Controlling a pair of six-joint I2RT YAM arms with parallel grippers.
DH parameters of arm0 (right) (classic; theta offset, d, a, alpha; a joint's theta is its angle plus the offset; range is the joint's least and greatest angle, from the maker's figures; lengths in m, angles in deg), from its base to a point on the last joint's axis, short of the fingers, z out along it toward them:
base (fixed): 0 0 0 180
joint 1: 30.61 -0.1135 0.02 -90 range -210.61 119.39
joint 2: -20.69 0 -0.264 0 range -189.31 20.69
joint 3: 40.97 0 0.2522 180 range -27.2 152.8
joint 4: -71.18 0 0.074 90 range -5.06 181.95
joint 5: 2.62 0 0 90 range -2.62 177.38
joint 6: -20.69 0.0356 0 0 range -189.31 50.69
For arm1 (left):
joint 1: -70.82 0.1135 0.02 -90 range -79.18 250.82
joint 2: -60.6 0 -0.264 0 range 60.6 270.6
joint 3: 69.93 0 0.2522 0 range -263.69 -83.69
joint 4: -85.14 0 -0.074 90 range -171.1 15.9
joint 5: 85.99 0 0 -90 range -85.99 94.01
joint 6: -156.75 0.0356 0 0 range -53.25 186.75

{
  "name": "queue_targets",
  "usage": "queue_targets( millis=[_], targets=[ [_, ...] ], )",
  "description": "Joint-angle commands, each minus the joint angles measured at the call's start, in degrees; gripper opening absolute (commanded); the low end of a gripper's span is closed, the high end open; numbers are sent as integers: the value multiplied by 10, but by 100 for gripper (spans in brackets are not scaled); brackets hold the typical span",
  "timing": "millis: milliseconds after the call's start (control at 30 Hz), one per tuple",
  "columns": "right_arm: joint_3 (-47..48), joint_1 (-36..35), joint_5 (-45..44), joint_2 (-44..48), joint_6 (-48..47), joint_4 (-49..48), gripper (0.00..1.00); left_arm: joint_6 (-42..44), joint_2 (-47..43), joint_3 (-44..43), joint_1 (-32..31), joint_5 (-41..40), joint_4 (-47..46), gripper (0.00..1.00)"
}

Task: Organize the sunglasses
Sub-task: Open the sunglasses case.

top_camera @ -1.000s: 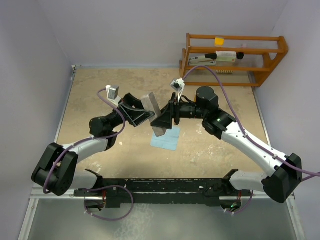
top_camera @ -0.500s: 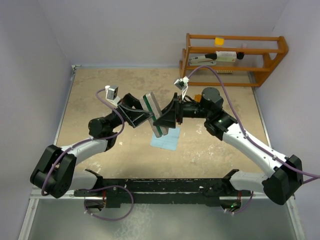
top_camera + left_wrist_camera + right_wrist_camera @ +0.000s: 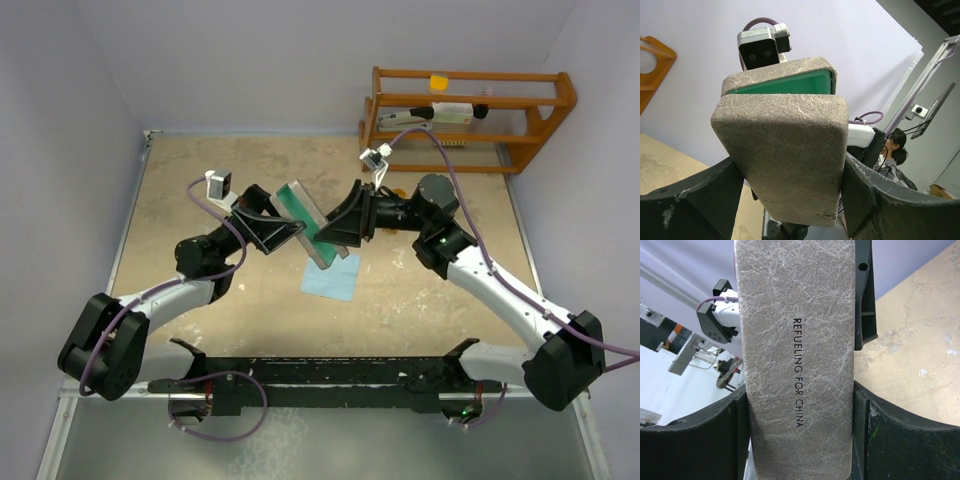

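A grey case [image 3: 322, 243] with green lining [image 3: 299, 207] hangs above the middle of the table, held from both sides. My left gripper [image 3: 288, 232] is shut on one half of it. My right gripper [image 3: 340, 228] is shut on the other half. In the left wrist view the case [image 3: 785, 150] fills the space between my left gripper's [image 3: 790, 197] fingers, and a green strip shows at its top. In the right wrist view the lettered grey face of the case [image 3: 800, 340] sits tight between my right gripper's [image 3: 801, 437] fingers. The sunglasses are hidden.
A light blue cloth [image 3: 331, 281] lies flat on the table just under the case. A wooden rack [image 3: 470, 115] holding small items stands at the back right. White walls close the table at the left and back.
The case has come partly open between the two grippers, so its green lining now shows in the gap. The right wrist has drawn back to the right, and the left wrist has barely moved.
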Motion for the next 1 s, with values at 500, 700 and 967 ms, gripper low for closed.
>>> queue_targets(
  millis=[500,700,967],
  targets=[
    [68,40,30,26,106,-171,0,47,10,24,-25,65,-109,4],
    [84,48,33,19,114,-174,0,57,19,36,-36,60,-109,4],
    [91,52,36,12,115,-170,0,61,22,43,-40,60,-108,5]
  ],
)
